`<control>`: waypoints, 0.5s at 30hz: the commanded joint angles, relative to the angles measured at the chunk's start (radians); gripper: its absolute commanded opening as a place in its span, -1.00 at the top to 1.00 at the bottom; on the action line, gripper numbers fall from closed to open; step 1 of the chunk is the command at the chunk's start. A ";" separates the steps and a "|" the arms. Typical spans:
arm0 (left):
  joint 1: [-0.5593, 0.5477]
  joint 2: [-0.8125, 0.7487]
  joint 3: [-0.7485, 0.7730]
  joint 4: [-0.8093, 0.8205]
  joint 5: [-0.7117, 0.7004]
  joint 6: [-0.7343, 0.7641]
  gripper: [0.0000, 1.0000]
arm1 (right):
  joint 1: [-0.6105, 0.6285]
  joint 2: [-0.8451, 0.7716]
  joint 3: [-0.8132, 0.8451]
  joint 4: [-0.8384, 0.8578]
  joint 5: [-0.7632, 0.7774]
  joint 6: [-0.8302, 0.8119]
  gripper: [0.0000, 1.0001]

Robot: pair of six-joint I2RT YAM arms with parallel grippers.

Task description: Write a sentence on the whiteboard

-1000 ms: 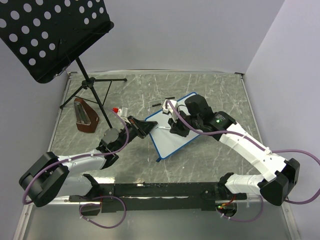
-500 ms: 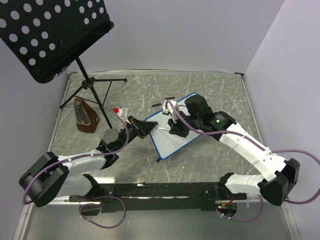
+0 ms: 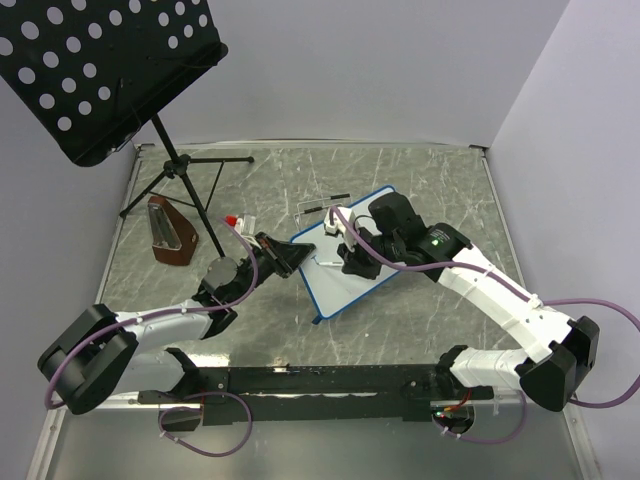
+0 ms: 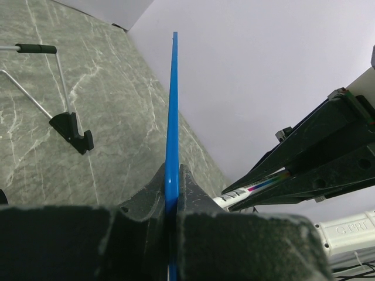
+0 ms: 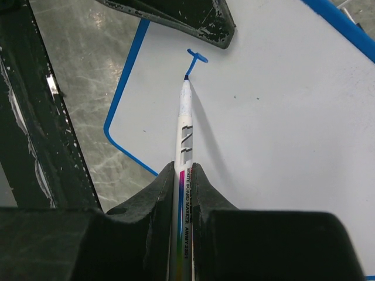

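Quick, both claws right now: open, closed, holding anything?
Left claw: closed on the edge of the small blue-framed white whiteboard.
Right claw: closed on the slim white marker pen.

The only handwriting on the whiteboard (image 5: 281,117) was a single blue mark (image 5: 196,57) near its left edge in the right wrist view. It was shaped like a small letter T with a slanted crossbar, and no whole word could be read. The marker (image 5: 183,170), its tip on the whiteboard at the lower end of that mark, carried small dark print along its barrel beside a rainbow stripe. The print read roughly "WHITEBOARD MARKER", with further words and digits too small to make out. Larger grey characters nearer the tip were illegible. To the right of the whiteboard's edge in the left wrist view, a white housing (image 4: 345,231) bore raised letters starting with G, otherwise unreadable.
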 commanded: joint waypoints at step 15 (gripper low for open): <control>-0.008 -0.043 0.011 0.186 -0.011 -0.038 0.97 | 0.007 0.025 0.025 -0.080 -0.097 -0.049 1.00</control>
